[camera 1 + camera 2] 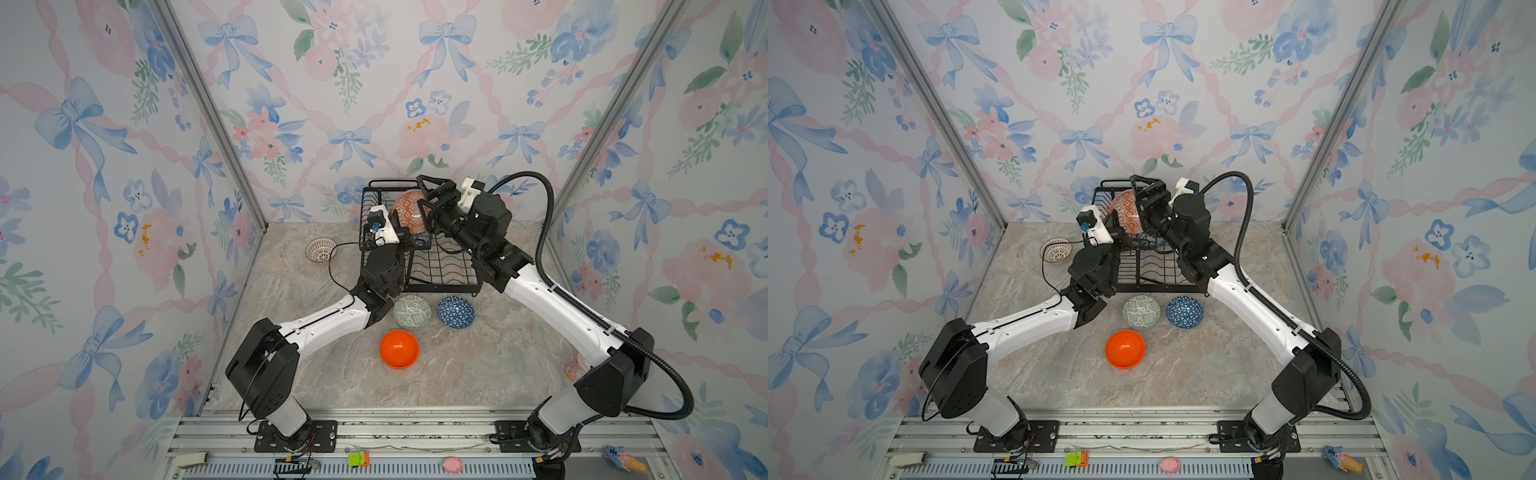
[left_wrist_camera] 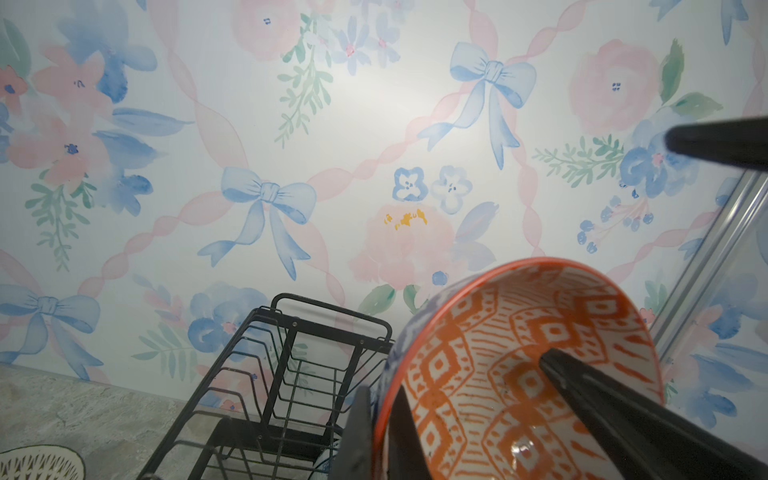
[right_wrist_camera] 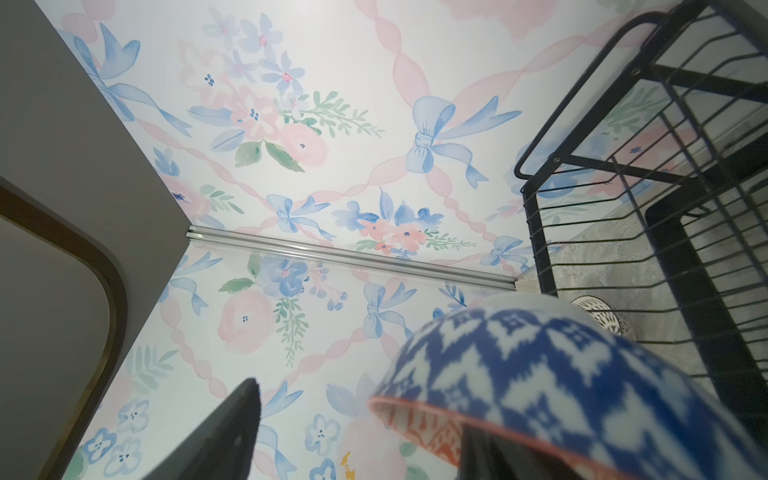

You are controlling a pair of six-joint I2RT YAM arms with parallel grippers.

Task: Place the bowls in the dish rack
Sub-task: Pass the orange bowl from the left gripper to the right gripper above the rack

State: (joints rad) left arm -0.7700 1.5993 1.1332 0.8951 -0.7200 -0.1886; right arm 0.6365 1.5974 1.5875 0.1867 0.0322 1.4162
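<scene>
A bowl with a red-orange pattern inside and blue-and-white outside hangs on edge over the black wire dish rack. My left gripper is shut on its rim. My right gripper is open astride the opposite rim, one finger inside the bowl. On the marble table lie the white lattice bowl, left of the rack, and the grey-green bowl, dark blue bowl and plain orange bowl, all in front of it.
Floral walls close in the table on three sides, and the rack stands against the back wall. The right arm's black hose loops beside the right wall. A green block and a pink toy lie on the front rail.
</scene>
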